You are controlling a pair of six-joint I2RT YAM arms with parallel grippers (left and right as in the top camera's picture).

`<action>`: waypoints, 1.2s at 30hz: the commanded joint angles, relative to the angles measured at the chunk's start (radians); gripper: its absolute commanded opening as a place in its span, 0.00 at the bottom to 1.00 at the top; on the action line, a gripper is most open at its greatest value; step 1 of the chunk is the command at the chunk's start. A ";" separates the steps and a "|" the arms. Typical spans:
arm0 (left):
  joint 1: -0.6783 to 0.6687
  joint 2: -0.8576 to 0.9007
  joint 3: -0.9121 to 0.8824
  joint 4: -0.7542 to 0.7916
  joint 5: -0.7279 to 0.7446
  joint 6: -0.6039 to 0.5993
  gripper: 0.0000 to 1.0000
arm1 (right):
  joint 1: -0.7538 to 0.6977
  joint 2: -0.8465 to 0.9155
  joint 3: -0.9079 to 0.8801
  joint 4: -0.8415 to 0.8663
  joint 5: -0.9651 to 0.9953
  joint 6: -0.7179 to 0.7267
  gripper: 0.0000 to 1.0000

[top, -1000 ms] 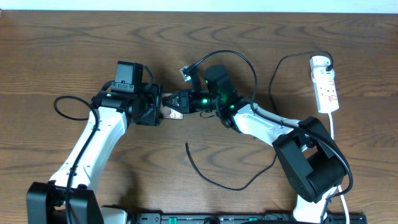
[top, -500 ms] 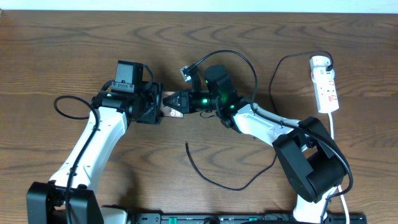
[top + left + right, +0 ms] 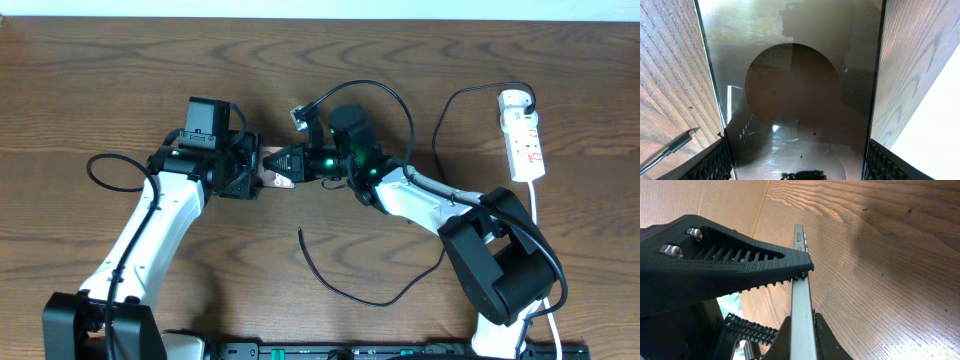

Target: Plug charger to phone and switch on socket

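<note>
Phone: grey-edged slab, glossy face, held edge-on mid-table. Charger: thin black cable curving on wood, plug tip free below phone. Socket: white strip, red markings, far right.

Counter: dark brown wood, strong grain. Socket lies flat at the far right, its length running front to back, red markings up. Its white cord trails toward the near edge. Charger curves loose across the near middle. Its plug tip rests on bare wood, touching nothing else.
</note>
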 commanded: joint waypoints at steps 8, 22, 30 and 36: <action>-0.003 -0.002 0.016 0.008 -0.010 -0.004 0.55 | 0.014 0.002 0.012 -0.001 -0.006 0.008 0.01; -0.002 -0.003 0.016 0.029 -0.005 0.071 0.89 | -0.036 0.002 0.012 -0.001 -0.025 0.010 0.01; -0.002 -0.006 0.016 0.239 0.168 0.372 0.89 | -0.169 0.002 0.012 0.002 -0.002 0.028 0.01; -0.002 -0.006 0.016 0.350 0.238 0.523 0.90 | -0.292 0.002 0.012 0.077 0.005 0.172 0.01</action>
